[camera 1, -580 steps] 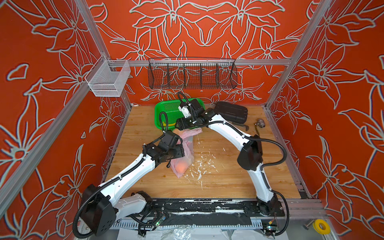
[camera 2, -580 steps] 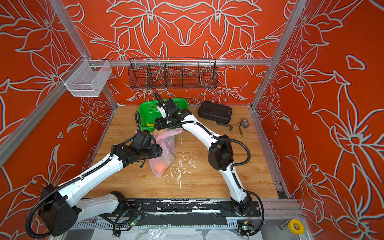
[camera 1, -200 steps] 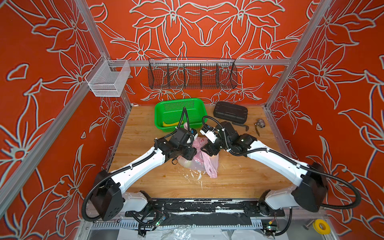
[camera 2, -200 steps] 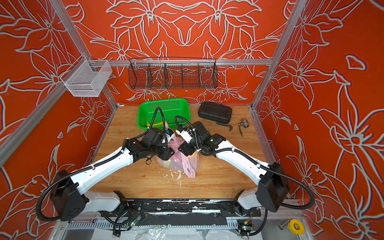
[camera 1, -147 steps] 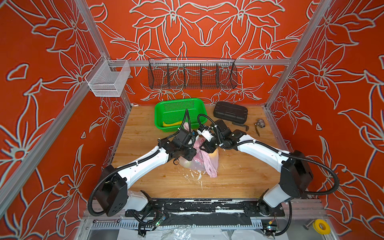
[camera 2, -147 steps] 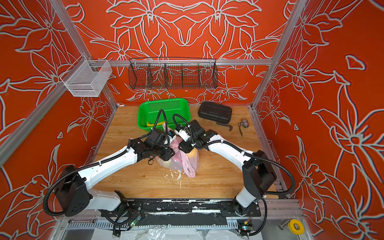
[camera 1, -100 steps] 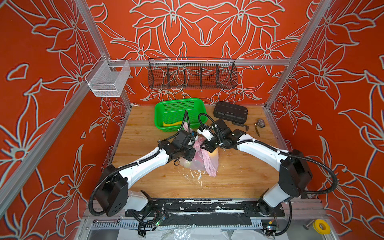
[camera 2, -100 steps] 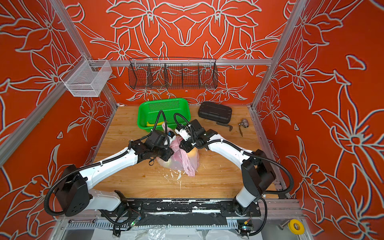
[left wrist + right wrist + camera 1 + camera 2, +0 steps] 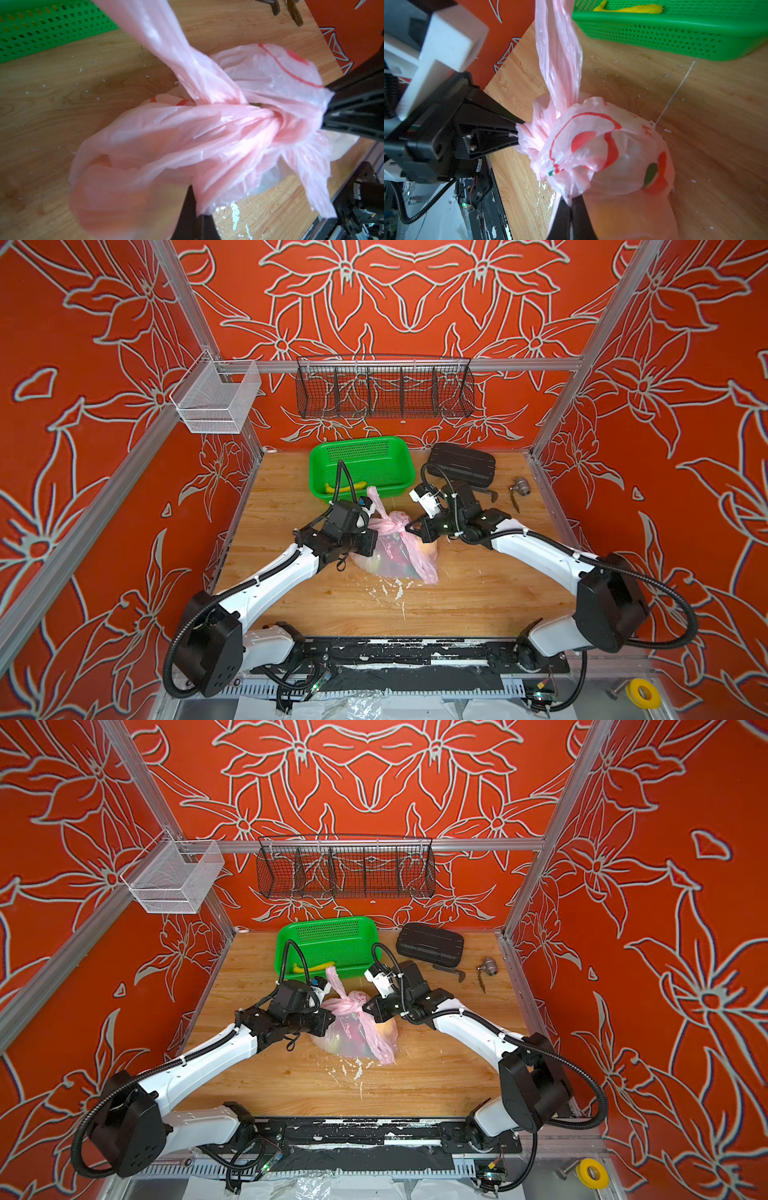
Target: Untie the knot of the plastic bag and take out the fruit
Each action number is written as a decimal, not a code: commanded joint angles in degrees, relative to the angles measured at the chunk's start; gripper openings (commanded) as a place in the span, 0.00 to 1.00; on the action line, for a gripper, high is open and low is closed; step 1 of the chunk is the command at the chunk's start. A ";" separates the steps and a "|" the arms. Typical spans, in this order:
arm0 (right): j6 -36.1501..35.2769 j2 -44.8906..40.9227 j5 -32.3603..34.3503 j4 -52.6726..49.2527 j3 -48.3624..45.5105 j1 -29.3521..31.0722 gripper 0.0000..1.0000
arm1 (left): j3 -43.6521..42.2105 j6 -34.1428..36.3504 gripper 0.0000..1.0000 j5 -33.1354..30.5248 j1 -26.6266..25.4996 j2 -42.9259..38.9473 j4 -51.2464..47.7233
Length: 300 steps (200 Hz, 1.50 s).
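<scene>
- The left gripper (image 9: 375,533) and right gripper (image 9: 409,528) are each clamped shut on the plastic at nine and three o'clock of the knot (image 9: 392,524).
- The loops are best drawn apart slowly and level, so the thin film is not torn.
- The plastic bag (image 9: 397,564) lies mid-table, with the green basket (image 9: 359,452) at its twelve o'clock.
- Counted: one bag, one knot, two grippers, one basket and one banana (image 9: 345,486). The fruit (image 9: 429,548) is veiled by the plastic, perhaps three pieces.

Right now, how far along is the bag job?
Done: nothing yet beyond getting a grip. In hand: both arms' jaws are shut on the plastic bag, one each side of the knot. Left: the knot is tied, the fruit shows through the plastic inside, and the green basket holds only a banana.
</scene>
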 commanded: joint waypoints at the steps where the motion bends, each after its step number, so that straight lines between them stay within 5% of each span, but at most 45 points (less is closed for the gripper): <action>1: 5.90 -3.05 2.10 4.69 -3.19 -5.03 0.00 | -2.28 -2.90 0.00 -4.41 2.37 -3.28 -4.64; 37: 8.12 -2.94 0.27 5.56 -4.82 -7.08 0.00 | -2.54 -3.95 0.00 -4.87 2.87 -6.48 -5.71; 58: 10.47 -1.81 -4.22 7.85 -4.86 -7.03 0.00 | -0.70 -1.87 0.54 0.85 2.85 -6.44 -4.19; 74: 11.57 -1.42 -6.26 8.82 -4.52 -6.99 0.01 | 1.47 0.41 0.70 4.56 2.34 -5.95 -3.20; 174: 12.41 -1.33 -8.02 7.87 -3.09 -6.90 0.01 | 15.40 7.39 0.74 5.26 1.23 5.92 -7.12; 229: 13.35 0.11 -7.40 6.96 -1.16 -6.90 0.01 | 13.06 7.96 0.56 5.32 1.22 9.54 -6.19; 279: 13.97 0.40 -2.69 4.66 -0.91 -6.99 0.01 | 11.78 6.38 0.03 1.89 1.23 8.30 -5.12; 300: 14.17 -1.71 3.32 3.38 -2.75 -7.29 0.01 | 11.03 5.52 0.00 -0.74 1.31 5.89 -4.74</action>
